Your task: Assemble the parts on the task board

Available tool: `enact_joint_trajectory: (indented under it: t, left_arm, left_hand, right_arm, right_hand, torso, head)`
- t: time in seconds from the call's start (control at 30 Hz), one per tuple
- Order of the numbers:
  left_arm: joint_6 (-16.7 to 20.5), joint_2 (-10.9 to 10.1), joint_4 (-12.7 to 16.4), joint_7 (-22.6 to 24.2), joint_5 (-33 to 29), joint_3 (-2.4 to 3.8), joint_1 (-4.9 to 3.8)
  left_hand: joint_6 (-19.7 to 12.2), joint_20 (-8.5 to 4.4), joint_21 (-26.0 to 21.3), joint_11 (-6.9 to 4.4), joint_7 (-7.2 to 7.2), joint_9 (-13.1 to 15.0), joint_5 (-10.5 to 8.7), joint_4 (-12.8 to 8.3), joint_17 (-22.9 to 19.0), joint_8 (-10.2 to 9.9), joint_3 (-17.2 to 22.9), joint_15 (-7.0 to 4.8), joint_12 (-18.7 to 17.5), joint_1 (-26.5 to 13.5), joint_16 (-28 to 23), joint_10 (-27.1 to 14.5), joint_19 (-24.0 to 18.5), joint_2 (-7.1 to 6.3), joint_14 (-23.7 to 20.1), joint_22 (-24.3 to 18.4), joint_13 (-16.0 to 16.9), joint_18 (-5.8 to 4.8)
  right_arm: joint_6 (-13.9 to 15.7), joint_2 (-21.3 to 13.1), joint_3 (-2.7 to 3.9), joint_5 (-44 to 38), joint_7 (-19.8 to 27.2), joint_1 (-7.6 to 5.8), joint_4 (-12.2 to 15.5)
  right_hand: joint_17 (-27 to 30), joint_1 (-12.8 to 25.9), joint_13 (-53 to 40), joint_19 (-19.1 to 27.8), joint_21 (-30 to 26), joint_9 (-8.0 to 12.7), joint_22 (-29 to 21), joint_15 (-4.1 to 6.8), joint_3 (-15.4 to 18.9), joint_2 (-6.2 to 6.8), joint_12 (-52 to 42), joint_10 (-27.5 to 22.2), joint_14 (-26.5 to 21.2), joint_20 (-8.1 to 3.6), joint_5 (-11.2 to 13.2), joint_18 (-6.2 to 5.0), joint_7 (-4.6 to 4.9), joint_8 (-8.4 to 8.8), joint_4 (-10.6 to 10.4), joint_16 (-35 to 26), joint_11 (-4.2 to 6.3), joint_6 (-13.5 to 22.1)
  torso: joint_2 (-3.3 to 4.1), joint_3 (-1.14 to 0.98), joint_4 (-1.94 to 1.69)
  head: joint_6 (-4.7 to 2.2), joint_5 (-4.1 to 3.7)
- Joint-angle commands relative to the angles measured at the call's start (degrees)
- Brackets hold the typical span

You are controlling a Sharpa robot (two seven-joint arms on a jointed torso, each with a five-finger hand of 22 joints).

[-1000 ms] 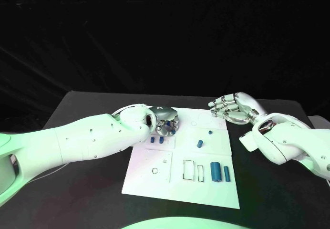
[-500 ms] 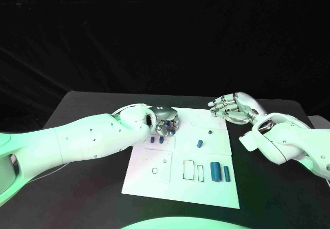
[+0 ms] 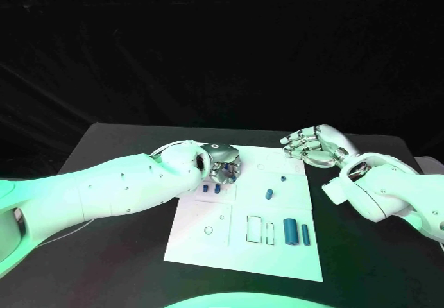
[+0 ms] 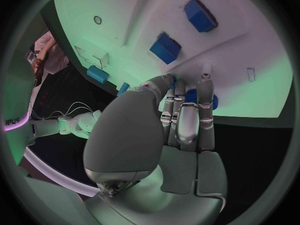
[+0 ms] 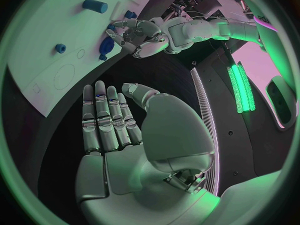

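The task board, a white plate, lies in the middle of the head view on the black table, running from just above centre down toward the lower middle. Small blue parts sit on it: a pair of short ones just left of centre, one small upright piece a little right of them, and two longer blue cylinders side by side lower right on the board, next to outlined rectangular slots. The left hand is down over the board's upper left area, just above the short pair, fingers curled in. From the left wrist view those fingers are drawn together with a blue piece showing right at the fingertips, and two blue blocks lie on the white surface beyond; whether the hand really grips that piece or only touches it, I cannot tell. Over on the right side of the head view, the right hand hovers off the board's upper right corner, above the table, holding nothing. In the right wrist view its fingers are stretched out straight and close side by side, thumb apart, palm bare, with the board's edge and a few blue parts in the upper left of that picture.
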State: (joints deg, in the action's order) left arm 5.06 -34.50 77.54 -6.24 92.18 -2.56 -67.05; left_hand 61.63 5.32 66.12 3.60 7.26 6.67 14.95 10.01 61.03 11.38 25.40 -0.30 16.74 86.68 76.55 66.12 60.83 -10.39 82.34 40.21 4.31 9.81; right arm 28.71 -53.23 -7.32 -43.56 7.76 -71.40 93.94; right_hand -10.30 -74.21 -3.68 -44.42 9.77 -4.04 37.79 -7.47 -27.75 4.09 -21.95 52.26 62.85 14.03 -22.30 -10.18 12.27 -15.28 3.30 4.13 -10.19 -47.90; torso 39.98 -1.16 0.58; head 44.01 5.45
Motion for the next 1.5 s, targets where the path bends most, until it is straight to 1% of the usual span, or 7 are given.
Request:
enact_joint_trajectory:
  t: [0.03,0.2,0.37,0.67,0.77,1.07,1.5]
  left_arm:
    - [0.84,-0.24,0.14,0.58,-1.2,0.06,0.12]
    - [1.48,-0.85,0.74,0.54,-1.78,0.24,0.13]
    - [1.85,-1.81,1.82,0.39,-2.1,0.83,0.12]
    - [2.77,-5.54,5.56,-0.14,-3.64,2.34,0.09]
    - [2.59,-7.02,6.65,-0.47,-4.22,2.62,0.07]
    - [1.57,-9.64,7.12,-1.28,-5.11,2.84,0.06]
    - [0.43,-9.91,6.18,-1.94,-5.24,2.84,0.07]
  left_hand:
    - [0.44,0.01,0.39,0.06,0.08,0.02,-0.06,-0.04,-0.09,-0.23,0.39,-0.19,-0.37,-0.53,0.2,0.55,0.5,0.25,0.34,0.12,-0.02,-0.42]
    - [0.49,-0.01,0.43,0.09,0.15,-0.01,-0.06,-0.11,-0.09,-0.37,0.39,-0.17,-0.66,-0.61,0.22,0.68,0.5,0.18,0.35,0.16,-0.03,-0.41]
    - [0.58,-0.01,0.49,0.15,0.25,-0.09,-0.1,-0.17,-0.26,-0.65,0.23,-0.12,-1.2,-0.92,0.17,0.96,0.46,-0.17,0.31,0.18,-0.04,-0.42]
    - [0.72,-0.01,0.6,0.17,0.26,-0.12,-0.1,-0.2,-0.17,-0.79,0.15,-0.11,-1.5,-1.09,0.24,1.19,0.55,-0.34,0.36,0.34,-0.02,-0.44]
    - [0.77,-0.01,0.63,0.16,0.26,-0.12,-0.1,-0.21,-0.18,-0.81,0.14,-0.11,-1.57,-1.12,0.24,1.26,0.58,-0.35,0.37,0.39,-0.02,-0.45]
    - [0.89,-0.01,0.65,0.14,0.25,-0.13,-0.09,-0.21,-0.26,-0.87,0.12,-0.11,-1.73,-1.2,0.22,1.41,0.59,-0.39,0.37,0.41,0.0,-0.45]
    - [1.3,-0.01,0.65,0.06,0.12,-0.17,-0.13,-0.11,-0.61,-1.11,-0.17,-0.16,-2.34,-1.7,0.11,1.99,0.54,-0.76,0.33,0.38,0.08,-0.45]
  right_arm:
    - [-0.71,0.05,0.0,-0.57,0.27,0.05,-0.03]
    - [-0.71,0.12,0.0,-0.57,0.29,0.1,-0.13]
    - [-0.73,0.22,0.0,-0.57,0.29,0.2,-0.24]
    - [-0.72,0.27,0.0,-0.57,0.29,0.35,-0.4]
    - [-0.73,0.25,0.0,-0.57,0.28,0.4,-0.43]
    - [-0.75,0.22,0.0,-0.57,0.28,0.54,-0.47]
    - [-0.74,0.18,0.0,-0.57,0.26,0.69,-0.45]
  right_hand:
    - [0.06,0.04,0.02,0.01,-0.2,-0.01,-0.08,-0.27,-0.45,0.12,-0.23,-0.31,-0.1,0.25,-0.2,-0.23,1.54,-0.27,0.03,-0.25,0.01,0.29]
    - [0.07,0.04,0.02,-0.01,-0.22,-0.01,-0.11,-0.26,-0.46,0.12,-0.25,-0.3,-0.08,0.25,-0.2,-0.23,1.53,-0.31,0.03,-0.24,0.02,0.28]
    - [0.07,0.04,0.02,-0.01,-0.23,-0.02,-0.12,-0.26,-0.46,0.12,-0.25,-0.3,-0.08,0.25,-0.2,-0.23,1.53,-0.32,0.03,-0.24,0.02,0.28]
    - [0.07,0.04,0.02,-0.01,-0.23,-0.02,-0.12,-0.26,-0.46,0.12,-0.25,-0.3,-0.08,0.25,-0.2,-0.23,1.53,-0.32,0.03,-0.24,0.02,0.28]
    - [0.07,0.04,0.02,-0.01,-0.23,-0.02,-0.12,-0.26,-0.46,0.12,-0.25,-0.3,-0.08,0.25,-0.2,-0.23,1.53,-0.32,0.03,-0.24,0.02,0.28]
    - [0.07,0.04,0.02,-0.01,-0.23,-0.02,-0.12,-0.26,-0.46,0.12,-0.25,-0.3,-0.08,0.25,-0.2,-0.23,1.53,-0.32,0.03,-0.24,0.02,0.28]
    - [0.07,0.04,0.02,-0.01,-0.23,-0.02,-0.12,-0.26,-0.46,0.12,-0.25,-0.3,-0.08,0.25,-0.2,-0.23,1.53,-0.32,0.03,-0.24,0.02,0.28]
  torso:
    - [0.0,0.01,-0.05]
    - [0.0,0.04,-0.04]
    - [0.02,0.05,-0.07]
    - [-0.02,0.05,-0.14]
    - [-0.03,0.01,-0.13]
    - [-0.01,0.04,-0.1]
    - [0.07,-0.05,0.03]
  head:
    - [-0.12,0.03]
    - [-0.21,0.07]
    - [-0.32,0.13]
    - [-0.4,0.17]
    - [-0.41,0.14]
    - [-0.47,0.23]
    - [-0.42,0.34]
